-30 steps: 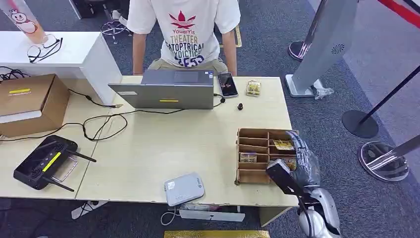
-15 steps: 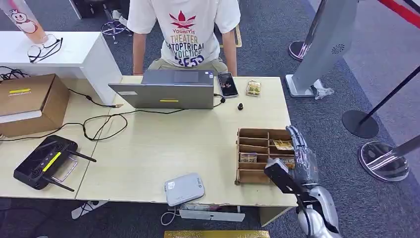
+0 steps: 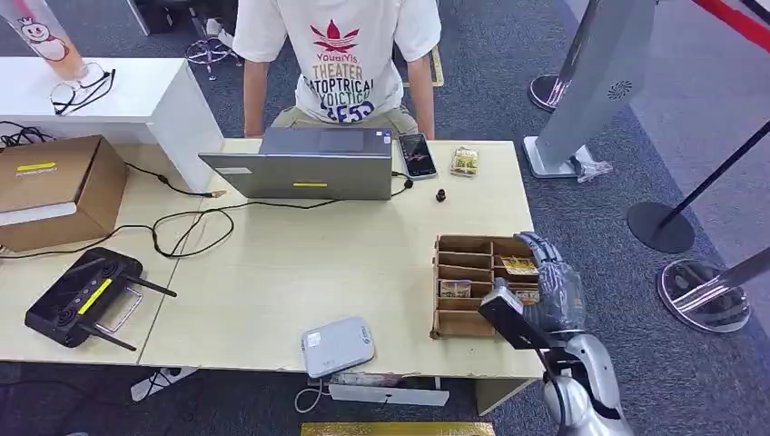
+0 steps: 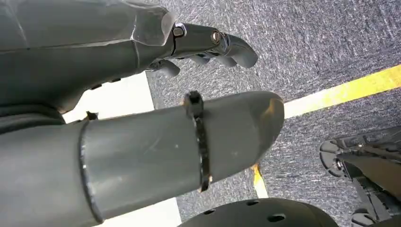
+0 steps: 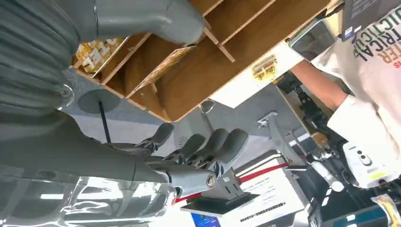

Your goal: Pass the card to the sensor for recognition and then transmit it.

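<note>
Table [image 3: 300, 263], far side: person at laptop [image 3: 304, 163]. Near edge: grey sensor [image 3: 338, 345]. R side: wooden compartment tray [image 3: 459, 320] w/ cards [image 3: 518, 265] lying in its cells. Right hand [image 3: 549, 286] hovers over tray's outer cells, fingers apart, nothing held; left hand [image 4: 142, 94] hangs over floor, fingers loose, nothing held. Progress: early, judged; card not yet picked, scan & handover both left

Overhead head view — close wrist views
</note>
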### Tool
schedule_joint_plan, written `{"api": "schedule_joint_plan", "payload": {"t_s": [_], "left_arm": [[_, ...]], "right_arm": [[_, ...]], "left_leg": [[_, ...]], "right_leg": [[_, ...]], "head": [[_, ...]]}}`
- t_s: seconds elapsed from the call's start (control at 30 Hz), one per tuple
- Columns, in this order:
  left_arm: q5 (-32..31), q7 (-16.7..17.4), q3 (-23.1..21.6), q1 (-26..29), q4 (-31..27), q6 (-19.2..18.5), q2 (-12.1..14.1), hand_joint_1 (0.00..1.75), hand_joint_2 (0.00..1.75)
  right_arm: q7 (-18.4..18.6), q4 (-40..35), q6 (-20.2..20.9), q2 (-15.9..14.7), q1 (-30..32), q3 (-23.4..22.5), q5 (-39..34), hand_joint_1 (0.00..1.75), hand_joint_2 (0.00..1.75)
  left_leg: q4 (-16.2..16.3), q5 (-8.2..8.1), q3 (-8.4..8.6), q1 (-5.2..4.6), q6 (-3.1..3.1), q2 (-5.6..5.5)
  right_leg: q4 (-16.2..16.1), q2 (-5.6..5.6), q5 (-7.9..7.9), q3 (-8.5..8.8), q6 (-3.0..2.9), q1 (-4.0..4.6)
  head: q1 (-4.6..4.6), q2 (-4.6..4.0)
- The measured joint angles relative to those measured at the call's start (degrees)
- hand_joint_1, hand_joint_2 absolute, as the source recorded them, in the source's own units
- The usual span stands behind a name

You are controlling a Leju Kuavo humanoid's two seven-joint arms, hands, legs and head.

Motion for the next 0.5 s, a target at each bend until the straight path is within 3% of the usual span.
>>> {"api": "schedule_joint_plan", "payload": {"t_s": [0.5], "left_arm": [[0.44, 0.07, 0.57, 0.02, 0.00, 0.31, -0.02, 0.00, 0.00]], "right_arm": [[2.38, 1.66, -1.75, -0.02, -0.95, 0.48, 6.23, 0.65, 1.75]], "left_leg": [[0.00, 0.00, 0.00, 0.00, 0.00, 0.00]], "right_leg": [[0.00, 0.00, 0.00, 0.00, 0.00, 0.00]], "head": [[0.00, 0.00]]}}
